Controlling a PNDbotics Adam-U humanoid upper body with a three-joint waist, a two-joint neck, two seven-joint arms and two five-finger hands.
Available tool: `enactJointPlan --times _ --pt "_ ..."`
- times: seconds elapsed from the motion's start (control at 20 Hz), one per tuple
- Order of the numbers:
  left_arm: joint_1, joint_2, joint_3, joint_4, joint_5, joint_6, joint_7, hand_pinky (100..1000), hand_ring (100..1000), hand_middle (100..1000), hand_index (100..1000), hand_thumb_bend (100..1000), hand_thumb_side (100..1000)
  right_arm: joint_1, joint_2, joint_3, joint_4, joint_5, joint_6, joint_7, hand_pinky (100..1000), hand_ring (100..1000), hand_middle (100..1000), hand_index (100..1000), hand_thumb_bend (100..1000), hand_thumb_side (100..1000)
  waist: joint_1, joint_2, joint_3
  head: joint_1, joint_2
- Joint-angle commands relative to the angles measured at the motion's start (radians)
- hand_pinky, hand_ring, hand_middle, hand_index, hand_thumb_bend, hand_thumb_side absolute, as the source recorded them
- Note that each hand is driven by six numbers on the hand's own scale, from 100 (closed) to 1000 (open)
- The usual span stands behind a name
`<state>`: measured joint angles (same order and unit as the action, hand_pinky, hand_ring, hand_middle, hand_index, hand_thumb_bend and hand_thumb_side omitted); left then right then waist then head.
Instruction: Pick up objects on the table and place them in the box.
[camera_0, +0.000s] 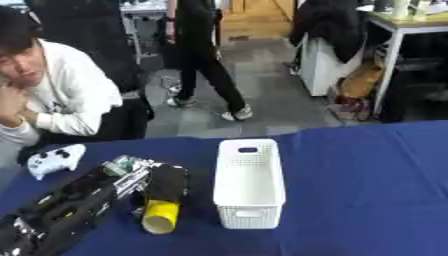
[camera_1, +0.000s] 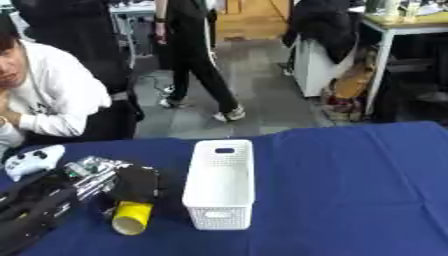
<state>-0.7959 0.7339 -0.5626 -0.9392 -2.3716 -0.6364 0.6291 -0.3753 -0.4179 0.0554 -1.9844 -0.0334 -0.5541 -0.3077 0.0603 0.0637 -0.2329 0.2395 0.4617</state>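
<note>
- Yellow cylinder (camera_0: 160, 216): an open-ended tube lying on its side on the blue tabletop (camera_0: 367, 190), just left of the box, its open mouth turned toward the near edge; the upper end is hidden under the robot hand.
- Handling, as judged: likely light and hollow; the wall is taken to be fairly stiff yet crushable if squeezed across the open end; a smooth round side may roll or slip; it is best held across the middle of the body, clear of the rim.
- Left robot hand (camera_0: 166, 184): black, laid over the upper part of the yellow cylinder with the fingers curled down around it; it is judged to be holding the cylinder, which is not yet lifted off the cloth.
- Right robot hand: shown in neither view; its state cannot be told.
- White box (camera_0: 249, 185): a perforated rectangular basket with handle slots, upright, empty as far as its interior shows; it stands close to the cylinder's right.
- White game controller (camera_0: 54, 160): at the far left edge of the tabletop, well apart from the box; rigid and oddly shaped, judged easiest to take by one grip horn.
</note>
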Motion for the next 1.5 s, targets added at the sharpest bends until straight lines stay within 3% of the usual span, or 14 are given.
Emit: enactJointPlan --times 0.05,0.1,0.25,0.45,0.6,0.8,1.05,1.5 --pt "-0.007 0.016 0.02 -0.003 0.009 -0.271 0.278 875 763 725 760 793 757 -0.015 -0.005 -0.004 -0.016 -0.005 -0.001 0.002 100 217 215 359 140 803 -0.006 -0.008 -0.001 0.006 -0.01" --pt "-0.005 0.015 0.02 -0.004 0.015 -0.271 0.278 801 678 637 694 736 750 -0.015 -0.005 -0.004 -0.016 -0.006 -0.001 0.002 100 217 215 359 140 803 -0.006 -0.008 -0.001 0.006 -0.01" --pt "0.005 0.014 0.019 -0.003 0.047 -0.271 0.278 667 544 502 560 597 755 -0.015 -0.005 -0.004 -0.016 -0.006 -0.002 0.002 100 217 215 359 140 803 -0.007 -0.007 -0.003 0.007 -0.009" --pt "0.015 0.012 0.024 0.013 0.073 -0.271 0.278 492 395 363 408 244 788 -0.015 -0.004 -0.004 -0.016 -0.007 -0.002 0.002 100 217 215 359 140 803 -0.008 -0.006 -0.004 0.008 -0.009" --pt "0.016 0.012 0.033 0.026 0.09 -0.271 0.278 426 319 280 357 239 798 -0.014 -0.004 -0.004 -0.016 -0.007 -0.002 0.002 100 217 215 359 139 804 -0.009 -0.006 -0.002 0.008 -0.009" --pt "0.004 0.015 0.051 0.04 0.108 -0.271 0.278 353 187 100 294 208 792 -0.011 -0.006 -0.005 -0.016 -0.006 -0.002 0.002 100 217 215 359 140 805 -0.01 -0.007 0.001 0.007 -0.008" --pt "-0.013 0.026 0.066 0.046 0.126 -0.271 0.278 329 135 100 272 211 781 -0.008 -0.009 -0.006 -0.016 -0.005 -0.002 0.001 100 218 215 359 139 803 -0.007 -0.01 0.006 0.005 -0.007" --pt "-0.033 0.06 0.075 -0.009 0.165 -0.271 0.278 339 141 100 270 261 759 -0.007 -0.013 -0.006 -0.016 -0.005 -0.002 0.0 100 218 215 359 140 802 -0.001 -0.018 0.009 0.008 -0.002"
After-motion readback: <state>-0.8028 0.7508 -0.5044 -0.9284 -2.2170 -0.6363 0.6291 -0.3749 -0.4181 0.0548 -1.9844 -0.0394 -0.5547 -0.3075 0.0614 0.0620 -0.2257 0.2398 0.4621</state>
